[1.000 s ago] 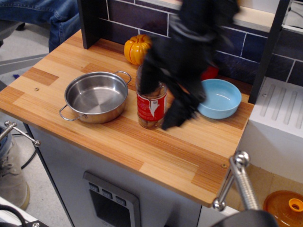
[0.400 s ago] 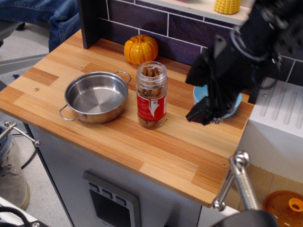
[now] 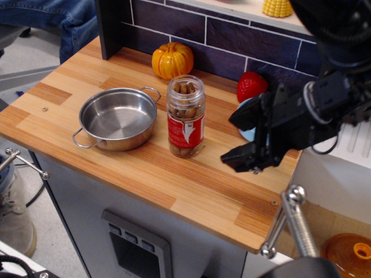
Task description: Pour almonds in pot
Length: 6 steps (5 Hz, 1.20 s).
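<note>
Front strip of desk (image 3: 191,202), lower centre of frame: bare wood, open passage. Left part of desk bare too. Pot (image 3: 117,119) centre-left, jar of almonds (image 3: 185,116) upright just right of it, narrow gap between. Pumpkin (image 3: 172,60) and strawberry (image 3: 251,86) line rear wall. End effector (image 3: 243,139) occupies right side, jaws spread, covering blue bowl (image 3: 248,131). Open lane between jar and end effector.

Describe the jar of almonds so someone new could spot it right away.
On the wooden counter, look just right of the steel pot. The jar stands upright there: clear plastic, red and white label, brown almonds inside, the only tall container.
</note>
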Tool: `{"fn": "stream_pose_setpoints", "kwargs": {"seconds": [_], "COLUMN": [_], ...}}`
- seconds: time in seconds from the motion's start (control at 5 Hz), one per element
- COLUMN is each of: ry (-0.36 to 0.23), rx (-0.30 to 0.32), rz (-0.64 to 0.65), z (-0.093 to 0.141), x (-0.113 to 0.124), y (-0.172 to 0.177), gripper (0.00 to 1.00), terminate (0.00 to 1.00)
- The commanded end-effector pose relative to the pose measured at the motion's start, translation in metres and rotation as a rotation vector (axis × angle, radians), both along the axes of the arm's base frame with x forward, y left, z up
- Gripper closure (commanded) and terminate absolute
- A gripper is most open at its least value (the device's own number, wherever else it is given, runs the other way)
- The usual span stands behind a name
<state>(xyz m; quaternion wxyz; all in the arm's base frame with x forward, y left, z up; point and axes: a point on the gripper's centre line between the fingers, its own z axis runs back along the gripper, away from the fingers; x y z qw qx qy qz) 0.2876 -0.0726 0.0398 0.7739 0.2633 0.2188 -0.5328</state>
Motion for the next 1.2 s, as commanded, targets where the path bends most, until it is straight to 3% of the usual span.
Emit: {"fn": "stream_pose_setpoints", "kwargs": {"seconds": [0.0, 0.6, 1.0], "ry": [0.011, 0.147, 0.215], "rx": [0.047, 0.154, 0.219], "rz": [0.053, 0.135, 0.165], "z": [0.013, 0.018, 0.014], "x": [0.009, 0.026, 0.000], "y": [0.022, 0.067, 0.095], "gripper": [0.00, 0.00, 0.00], "terminate": [0.00, 0.00, 0.00]}}
